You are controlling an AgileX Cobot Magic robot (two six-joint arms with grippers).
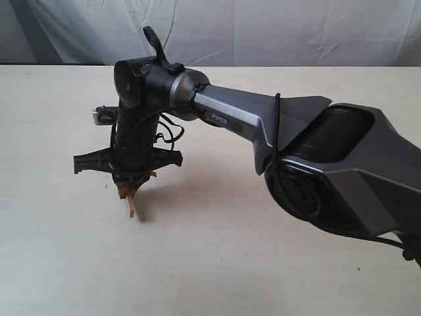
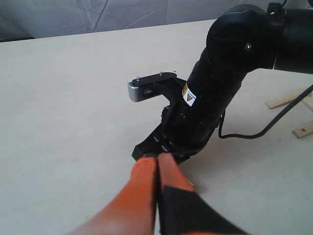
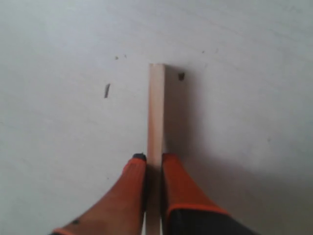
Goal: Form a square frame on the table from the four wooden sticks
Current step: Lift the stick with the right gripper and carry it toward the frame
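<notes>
My right arm [image 1: 263, 122] carries the word "PIPER" [image 1: 220, 118] in white on its grey link. On its black wrist sits a yellow warning sticker [image 2: 188, 94] with a triangle; its small print is too small to read.

My right gripper [image 3: 154, 159] points down over the left part of the table [image 1: 217, 263] and pinches a wooden stick [image 3: 156, 112] between its orange fingers. The stick juts out below them, and I cannot tell whether its lower end touches the table.

My left gripper [image 2: 157, 166] has its fingers pressed together, well away from that wrist.

Another wooden stick [image 2: 287, 100] and a third stick [image 2: 304, 129] lie flat beyond a black cable [image 2: 254, 133].

The tabletop is pale beige with a few dark specks [image 3: 106, 90]. Creased white cloth [image 1: 263, 29] hangs behind it.
</notes>
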